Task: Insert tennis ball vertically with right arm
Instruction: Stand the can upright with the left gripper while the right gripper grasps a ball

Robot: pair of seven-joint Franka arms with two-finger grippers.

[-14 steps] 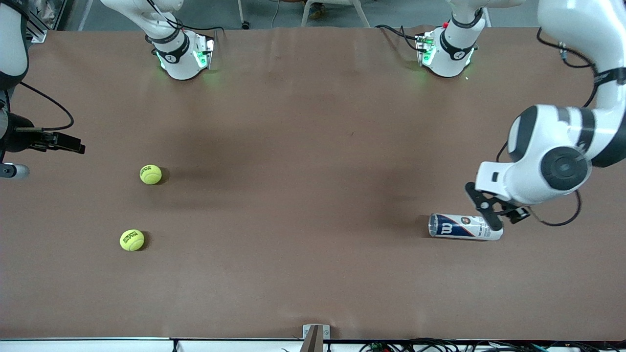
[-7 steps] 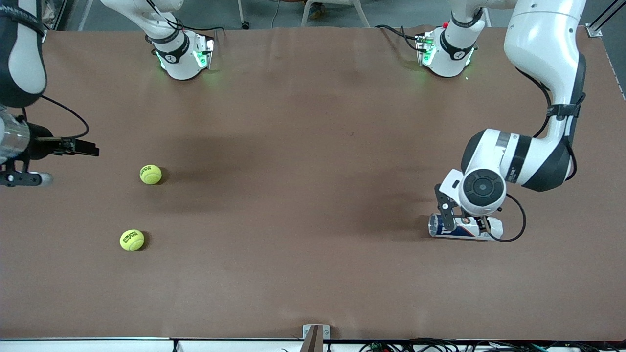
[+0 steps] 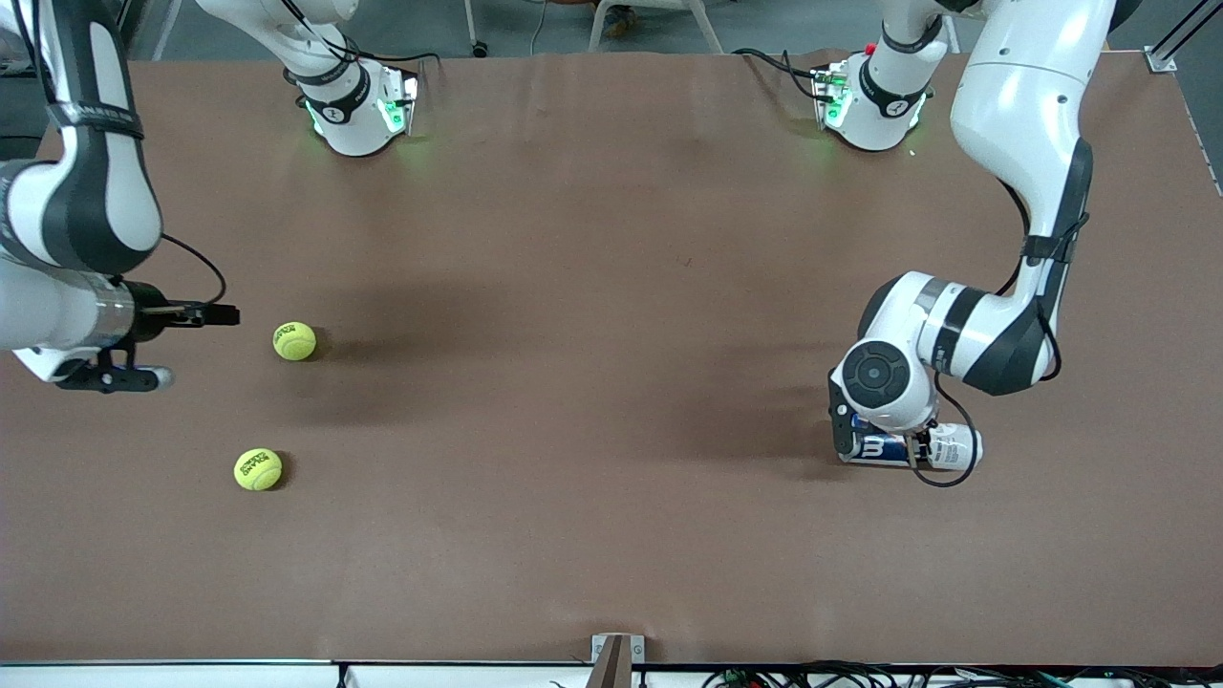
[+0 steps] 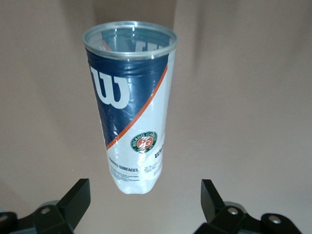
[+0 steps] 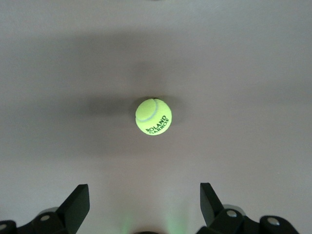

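Brown covering ran across the bench [image 3: 592,287], where two yellow-green tennis balls lay toward the right arm's end. One tennis ball [image 3: 294,341] lay farther from the front camera, and the second ball [image 3: 258,469] lay nearer to it, well apart from the first. The right claw [image 5: 145,207] hung just beside the farther ball, its fingers spread wide and holding nothing. Toward the left arm's end, a blue and white ball can [image 4: 129,105] lay on its side with its mouth open. The left claw [image 4: 146,202] hovered over the can, its fingers spread to either side of the closed end without touching.
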